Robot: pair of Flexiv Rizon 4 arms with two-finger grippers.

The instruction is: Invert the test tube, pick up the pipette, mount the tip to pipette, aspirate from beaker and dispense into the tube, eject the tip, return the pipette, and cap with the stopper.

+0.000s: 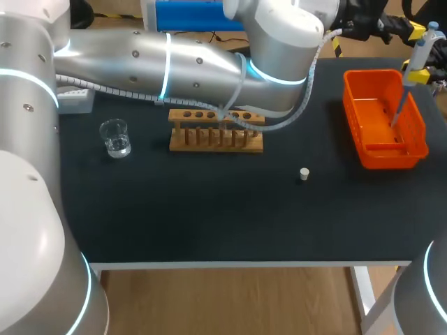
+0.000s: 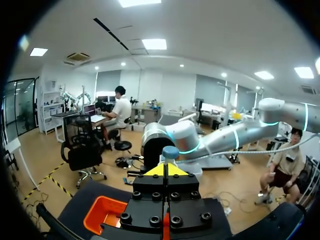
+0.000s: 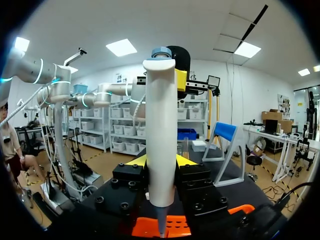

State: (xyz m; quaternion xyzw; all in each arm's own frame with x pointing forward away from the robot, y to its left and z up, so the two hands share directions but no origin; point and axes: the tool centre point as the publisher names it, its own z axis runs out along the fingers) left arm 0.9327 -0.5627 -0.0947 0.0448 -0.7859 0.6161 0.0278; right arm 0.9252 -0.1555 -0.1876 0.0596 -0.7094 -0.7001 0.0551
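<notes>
The left arm (image 1: 174, 63) is spanning the table so that the left gripper (image 2: 170, 170), fingers pressed together on nothing, is sitting just by the top of the pipette (image 3: 161, 115), likely to work its ejector. The orange basket (image 1: 370, 150) is lying below both grippers to catch the tip. The right gripper (image 3: 161, 160) is clamping the pipette upright, tip downward.
</notes>
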